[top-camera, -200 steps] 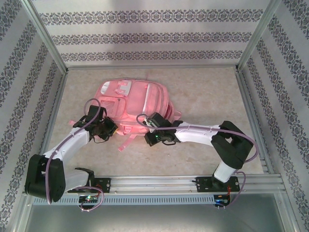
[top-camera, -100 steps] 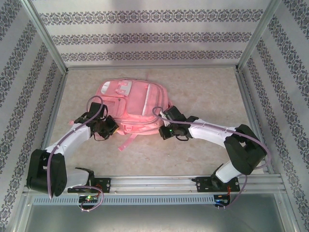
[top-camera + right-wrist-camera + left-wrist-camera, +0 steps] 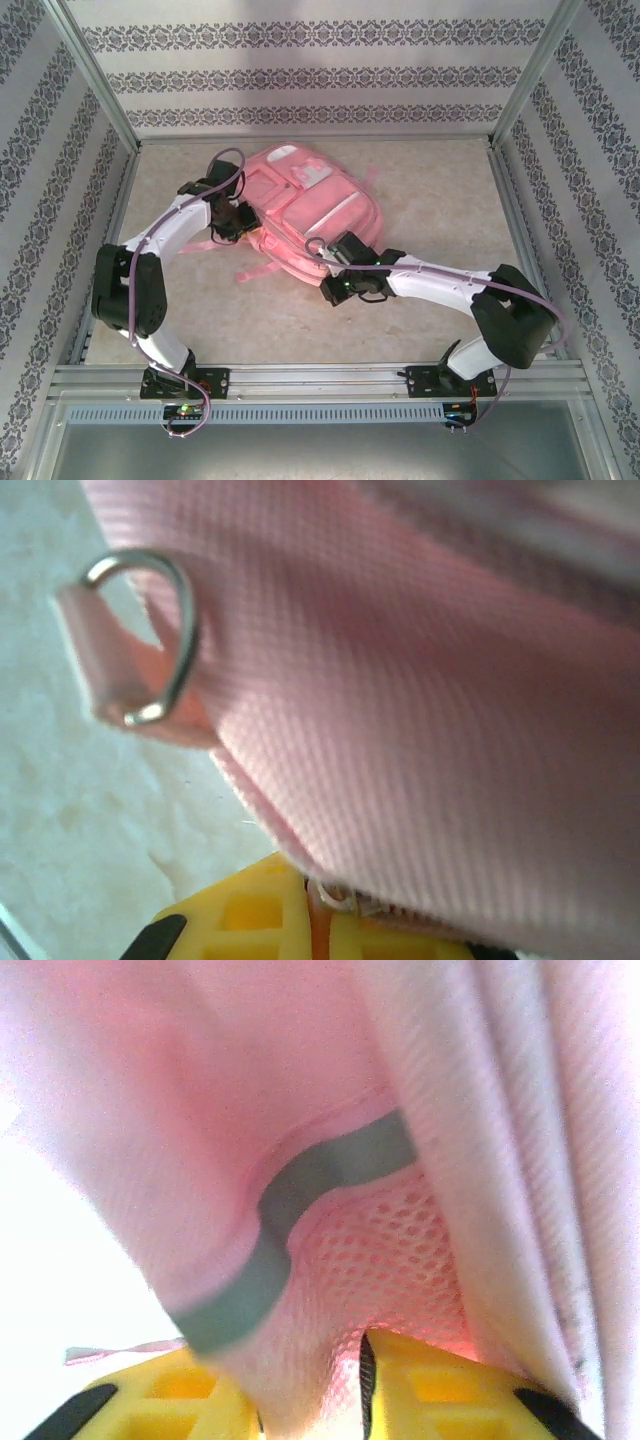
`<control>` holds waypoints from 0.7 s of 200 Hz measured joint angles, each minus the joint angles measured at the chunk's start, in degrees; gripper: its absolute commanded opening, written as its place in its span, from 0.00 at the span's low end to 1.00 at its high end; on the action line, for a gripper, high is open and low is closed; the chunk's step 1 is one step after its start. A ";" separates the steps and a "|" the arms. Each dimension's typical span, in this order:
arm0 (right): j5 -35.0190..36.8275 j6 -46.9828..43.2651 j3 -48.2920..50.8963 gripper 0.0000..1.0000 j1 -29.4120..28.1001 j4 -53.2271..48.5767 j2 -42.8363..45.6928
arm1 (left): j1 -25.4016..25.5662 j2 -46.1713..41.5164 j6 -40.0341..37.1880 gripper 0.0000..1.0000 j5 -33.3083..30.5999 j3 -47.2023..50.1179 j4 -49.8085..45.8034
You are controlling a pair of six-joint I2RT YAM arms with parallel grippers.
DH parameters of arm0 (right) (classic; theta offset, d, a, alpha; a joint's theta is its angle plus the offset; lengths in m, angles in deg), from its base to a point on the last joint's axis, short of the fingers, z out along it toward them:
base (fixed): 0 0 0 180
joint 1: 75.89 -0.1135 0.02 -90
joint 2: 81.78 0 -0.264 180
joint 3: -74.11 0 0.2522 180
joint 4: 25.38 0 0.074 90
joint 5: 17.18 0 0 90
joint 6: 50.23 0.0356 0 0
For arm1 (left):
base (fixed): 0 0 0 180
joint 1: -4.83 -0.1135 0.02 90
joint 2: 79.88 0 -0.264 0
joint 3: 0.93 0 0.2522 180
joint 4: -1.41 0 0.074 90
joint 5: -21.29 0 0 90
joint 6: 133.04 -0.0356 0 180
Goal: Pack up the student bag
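**Both arms at the backpack, one at each edge**

The backpack [image 3: 300,205] lies toward the back middle of the worktop [image 3: 430,200]. It is turned on a slant with its pockets facing up. A loose pink strap [image 3: 255,272] trails off its near edge onto the bare mottled surface.

The left gripper [image 3: 230,220] is tucked in at the bag's left edge. That arm is folded sharply, with its elbow close to the left wall. From the left wrist, yellow fingertips [image 3: 170,1405] sit on either side of a fold of pink mesh [image 3: 390,1250]. A grey trim strip [image 3: 290,1230] curves across just above it. The jaws stand a narrow way apart with cloth in the gap, and I cannot tell whether they pinch it.

The right gripper [image 3: 325,265] is in at the near edge of the bag, and its forearm reaches low across the worktop from the right. Up close, its jaws are closed tight on a thin sliver of the backpack's edge, with frayed threads [image 3: 335,895] at the pinch. Broad woven pink cloth droops over the pads right by the lens. A metal D-ring [image 3: 150,640] on a short pink loop sticks out to the left, with the worktop behind it.

Patterned wall panels [image 3: 300,80] close in three sides. A metal rail [image 3: 320,378] along the near edge carries both bases. A lilac cable [image 3: 228,165] loops up over the left wrist beside the bag's far left corner.
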 measured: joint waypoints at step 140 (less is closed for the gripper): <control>-4.57 15.78 -7.87 0.00 -1.01 5.49 -6.99 | 1.46 -13.88 22.75 0.52 17.94 30.53 31.71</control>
